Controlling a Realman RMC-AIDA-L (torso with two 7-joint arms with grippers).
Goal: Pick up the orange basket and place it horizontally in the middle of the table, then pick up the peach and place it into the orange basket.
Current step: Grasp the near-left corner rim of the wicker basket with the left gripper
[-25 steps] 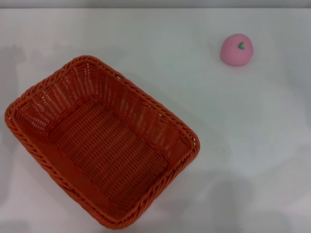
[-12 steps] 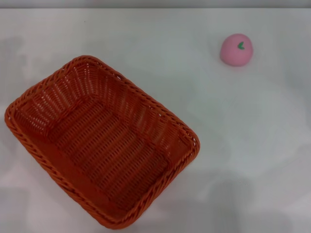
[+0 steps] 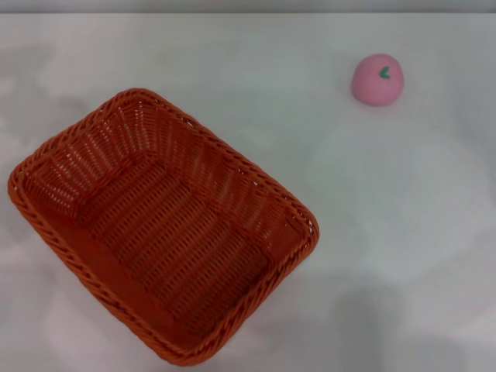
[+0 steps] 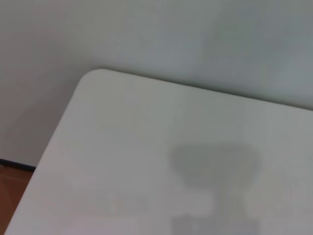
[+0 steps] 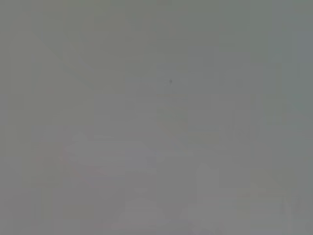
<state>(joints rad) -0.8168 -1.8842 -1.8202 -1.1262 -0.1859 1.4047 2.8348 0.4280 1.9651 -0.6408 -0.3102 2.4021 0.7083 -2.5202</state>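
The orange basket (image 3: 159,225) lies empty on the white table (image 3: 256,77), at the near left in the head view, turned diagonally with one corner toward the far left. The peach (image 3: 377,78), pink with a small green leaf mark, rests at the far right, well apart from the basket. Neither gripper shows in any view. The left wrist view shows a rounded corner of the table (image 4: 146,147) with a faint shadow on it. The right wrist view is a plain grey surface.
Beyond the table's corner in the left wrist view runs a pale wall (image 4: 146,34), and a strip of brown floor (image 4: 10,186) shows beside the table's edge. Faint shadows lie on the tabletop near the front edge in the head view.
The basket and the peach have not moved. Only the faint shadows on the tabletop at the left have shifted.
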